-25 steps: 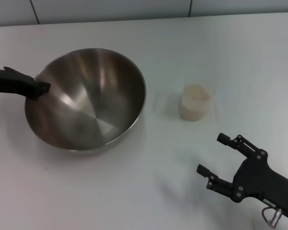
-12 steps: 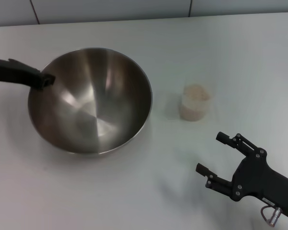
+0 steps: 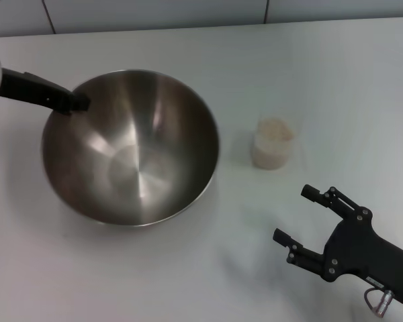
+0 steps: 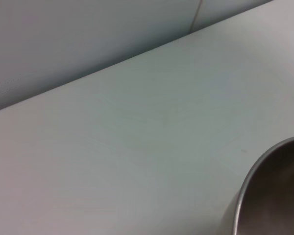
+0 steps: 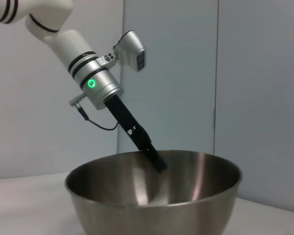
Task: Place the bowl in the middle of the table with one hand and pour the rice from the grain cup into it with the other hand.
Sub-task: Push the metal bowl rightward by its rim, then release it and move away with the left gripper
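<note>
Placement of the large round stainless-steel mixing bowl [image 3: 131, 147] looks underway but unfinished, judging from how things lie: it sits left of centre in the head view on the plain white bench [image 3: 322, 74], and the left black tool [image 3: 70, 102] at upper left has its tip at the bowl's far-left rim, clenched on that rim as far as the right wrist view suggests, one finger reaching down inside the wall. The left wrist view shows only a slice of the rim [image 4: 245, 186] and bare bench.

Pouring has not begun. The small translucent plastic grain cup [image 3: 273, 143] stands upright right of centre, apart from the bowl, with the pale rice [image 3: 274, 129] filling it near the brim. The bowl's interior is empty. The right black tool [image 3: 297, 216] hovers at lower right with its prongs spread, released, near the cup but not touching it.

No brand, label or writing can be read anywhere.
</note>
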Controlling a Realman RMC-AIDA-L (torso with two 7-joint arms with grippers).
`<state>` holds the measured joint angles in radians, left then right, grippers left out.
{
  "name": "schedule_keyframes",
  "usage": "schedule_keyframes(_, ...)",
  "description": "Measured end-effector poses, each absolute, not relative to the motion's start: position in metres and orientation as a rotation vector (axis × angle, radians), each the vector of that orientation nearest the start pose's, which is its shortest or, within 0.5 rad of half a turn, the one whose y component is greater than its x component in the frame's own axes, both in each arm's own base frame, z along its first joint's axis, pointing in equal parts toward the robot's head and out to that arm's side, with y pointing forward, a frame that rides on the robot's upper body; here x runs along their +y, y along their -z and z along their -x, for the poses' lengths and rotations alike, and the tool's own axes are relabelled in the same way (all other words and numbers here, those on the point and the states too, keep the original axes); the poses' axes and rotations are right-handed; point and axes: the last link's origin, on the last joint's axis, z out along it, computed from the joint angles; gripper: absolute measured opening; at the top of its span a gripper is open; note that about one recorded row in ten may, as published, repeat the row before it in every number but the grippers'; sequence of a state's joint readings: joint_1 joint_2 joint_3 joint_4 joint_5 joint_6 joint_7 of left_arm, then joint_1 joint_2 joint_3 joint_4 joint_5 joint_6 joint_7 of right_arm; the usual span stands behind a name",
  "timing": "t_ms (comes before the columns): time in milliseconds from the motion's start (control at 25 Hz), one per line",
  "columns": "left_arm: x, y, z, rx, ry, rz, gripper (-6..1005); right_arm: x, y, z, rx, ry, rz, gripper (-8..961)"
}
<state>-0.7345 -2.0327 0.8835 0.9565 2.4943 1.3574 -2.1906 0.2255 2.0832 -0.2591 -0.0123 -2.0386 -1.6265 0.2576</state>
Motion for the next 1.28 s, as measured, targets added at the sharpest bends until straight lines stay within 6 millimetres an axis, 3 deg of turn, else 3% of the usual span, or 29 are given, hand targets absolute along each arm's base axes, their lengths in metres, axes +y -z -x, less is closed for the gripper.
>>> schedule_keyframes(360,0.418,-0.018,0.202,-0.943,-0.061,2.591,30,0.185,0.065,-0.320,0.264,-0.895,2.292,834)
schedule_keyframes(560,0.418,-0.009,0.202,-0.940,-0.081,2.600,33,0.186,0.065,-0.320,0.262,-0.897,2.292,834)
schedule_keyframes(1280,0.424,-0.009,0.202,-0.923,-0.061,2.562,43,0.188,0.065,-0.319,0.256,-0.898,2.295,831)
